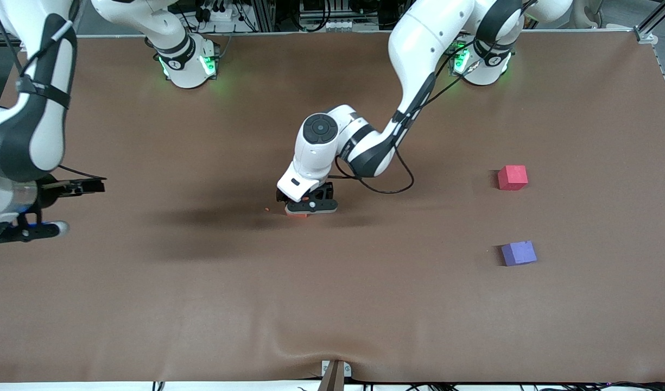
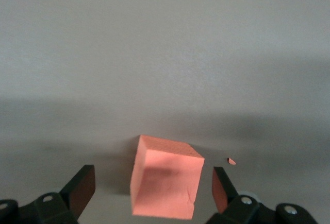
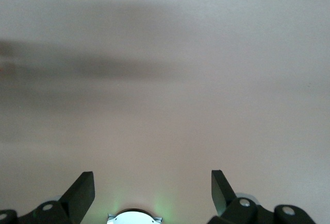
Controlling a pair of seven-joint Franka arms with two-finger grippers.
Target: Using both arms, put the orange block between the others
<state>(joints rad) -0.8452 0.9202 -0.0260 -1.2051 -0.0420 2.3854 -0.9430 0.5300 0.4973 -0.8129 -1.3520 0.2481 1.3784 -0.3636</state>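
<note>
The orange block [image 1: 296,215] rests on the brown table mid-way along it, mostly hidden under my left gripper [image 1: 309,208]. In the left wrist view the orange block [image 2: 165,183] sits between the open fingers of the left gripper [image 2: 152,178], a gap showing on each side. The pinkish-red cube [image 1: 512,177] and the purple-blue cube [image 1: 518,253] lie toward the left arm's end of the table, the purple one nearer the front camera, with bare cloth between them. My right gripper [image 1: 27,230] is moving, open, over the right arm's end; the right wrist view shows the right gripper [image 3: 152,180] above bare cloth.
A tiny orange crumb [image 1: 266,208] lies beside the orange block, also seen as a crumb [image 2: 232,161] near one finger. A metal bracket [image 1: 335,373] sits at the table's front edge. The brown cloth [image 1: 365,304] has a slight ripple there.
</note>
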